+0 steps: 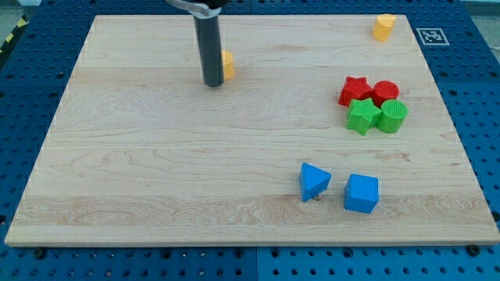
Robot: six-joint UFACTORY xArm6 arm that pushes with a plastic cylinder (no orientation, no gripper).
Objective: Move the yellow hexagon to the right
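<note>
- My tip point(213, 83) stands on the wooden bench point(156, 172) in the upper left-centre; the arm carries no pincer, only the dark rod, so nothing is held or clasped.
- Touching or just beside the rod, at its 3 o'clock, a yellow block point(228, 64) peeks out, mostly hidden; its shape cannot be made out, though its spot suggests it is the yellow hexagon to move.
- It looks like a small, stiff, light plastic piece that should slide easily on the smooth wood; I judge the push belongs on its 9 o'clock face, square through the middle, or it may spin off. Its facing and long axis are hidden.
- At 4 o'clock from the tip, well apart: a blue triangular block point(314, 180) and a blue cube point(362, 193).
- Further along, clustered: red star point(355, 90), red cylinder point(385, 92), green star point(362, 115), green cylinder point(393, 115).
- At 2 o'clock, the far corner holds a second yellow block point(383, 26).
</note>
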